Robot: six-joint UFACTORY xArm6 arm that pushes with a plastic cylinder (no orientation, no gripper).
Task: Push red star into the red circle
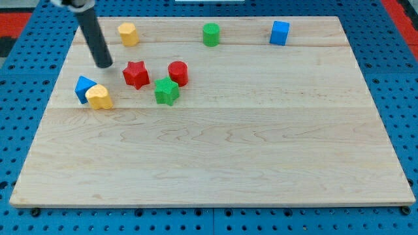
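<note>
The red star (136, 74) lies on the wooden board in the upper left part of the view. The red circle (177, 72), a short cylinder, stands to its right with a small gap between them. My tip (104, 65) rests on the board just left of and slightly above the red star, a short gap away from it. The dark rod rises from the tip toward the view's top left.
A green star (166, 91) sits just below the red circle. A blue block (83, 87) and a yellow block (99, 96) touch at the left. A yellow block (128, 33), a green cylinder (211, 34) and a blue cube (279, 32) line the top edge.
</note>
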